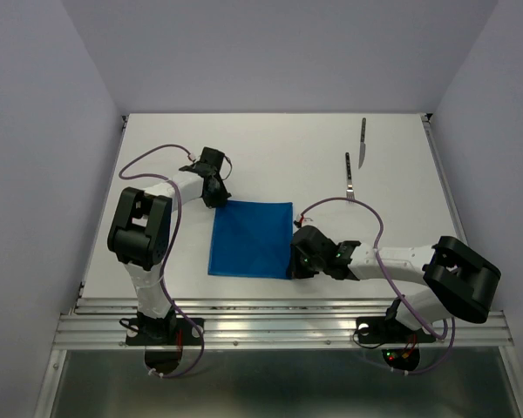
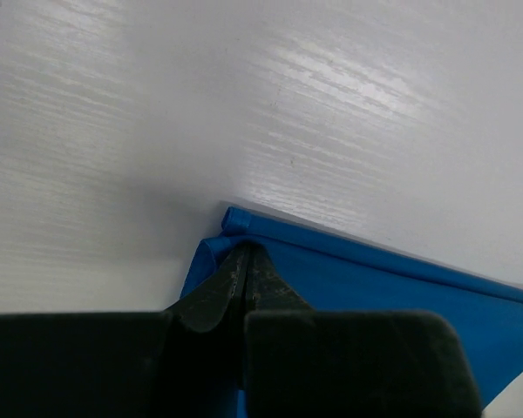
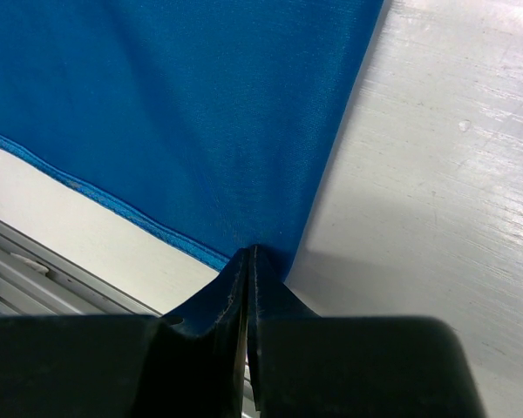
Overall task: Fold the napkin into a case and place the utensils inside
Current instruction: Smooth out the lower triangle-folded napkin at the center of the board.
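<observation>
The blue napkin (image 1: pixel 249 239) lies spread flat as a rectangle near the middle of the white table. My left gripper (image 1: pixel 216 200) is at its far left corner, jaws shut on the cloth; in the left wrist view the napkin (image 2: pixel 375 279) curls up around the left gripper (image 2: pixel 247 251). At the near right corner my right gripper (image 1: pixel 294 264) is also shut on the cloth, and in the right wrist view the napkin (image 3: pixel 183 113) runs into the right gripper (image 3: pixel 249 252). The fork (image 1: pixel 349 178) and knife (image 1: pixel 363 144) lie at the far right, apart from the napkin.
A ribbed aluminium rail (image 1: pixel 279 318) runs along the table's near edge, and part of the rail (image 3: pixel 35 261) shows just beyond the napkin's hem. Pale walls enclose the table on three sides. Purple cables loop over both arms.
</observation>
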`<state>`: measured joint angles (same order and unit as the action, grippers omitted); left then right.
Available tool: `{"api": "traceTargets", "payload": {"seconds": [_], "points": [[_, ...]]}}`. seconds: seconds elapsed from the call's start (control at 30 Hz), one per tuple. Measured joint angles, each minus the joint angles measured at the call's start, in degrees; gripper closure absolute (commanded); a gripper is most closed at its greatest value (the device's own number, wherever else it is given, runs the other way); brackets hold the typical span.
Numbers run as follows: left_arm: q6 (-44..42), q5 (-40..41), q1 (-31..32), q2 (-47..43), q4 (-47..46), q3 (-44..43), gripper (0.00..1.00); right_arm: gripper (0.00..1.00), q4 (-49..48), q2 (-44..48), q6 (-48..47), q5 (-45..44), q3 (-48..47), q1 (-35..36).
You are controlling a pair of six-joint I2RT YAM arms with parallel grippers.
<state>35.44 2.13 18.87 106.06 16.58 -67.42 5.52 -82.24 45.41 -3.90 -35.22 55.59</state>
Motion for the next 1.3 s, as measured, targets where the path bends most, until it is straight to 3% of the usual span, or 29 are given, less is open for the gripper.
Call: {"api": "traceTargets", "payload": {"seconds": [0.4,0.77,1.3], "points": [[0.2,0.5,-0.2,0.7,-1.2,-1.0,0.92,0.95,0.0,0.0,0.8,-1.4,0.0,0.0],[0.8,2.9,-0.3,-3.9,-1.1,-0.9,0.93,0.95,0.0,0.0,1.0,-1.7,0.0,0.0],[1.4,2.7,-0.4,0.6,-3.0,-0.4,0.93,0.92,0.2,0.6,1.1,-6.0,0.3,0.0]]}}
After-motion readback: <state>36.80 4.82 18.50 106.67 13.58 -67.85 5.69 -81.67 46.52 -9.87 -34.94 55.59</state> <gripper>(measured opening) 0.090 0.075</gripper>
